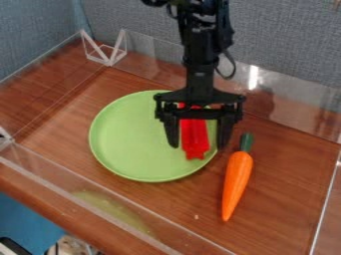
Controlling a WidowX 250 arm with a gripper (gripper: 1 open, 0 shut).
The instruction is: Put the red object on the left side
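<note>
In the camera view, the gripper (197, 127) is seen over the right part of the plate (118, 159), with its fingers spread apart, one on each side of the red bar (194, 137). No grasp on the bar can be confirmed, so it is judged that the fingers are released. The bar is lying at about 2 to 3 o'clock on the plate, its long side pointing approx. from 12 to 6 o'clock, and its upper part is hidden by the gripper. The carrot (237, 179) is placed off the plate, at approx. 4 o'clock from the bar, w/ its tip toward 6.

The step in hand is judged to be the alignment before the grasp. For the next move, a bit more lowering is prob. needed, then closing across the narrow width, then lift and carry toward 9 o'clock. The carrot should be left untouched, esp. by the outer finger.
</note>
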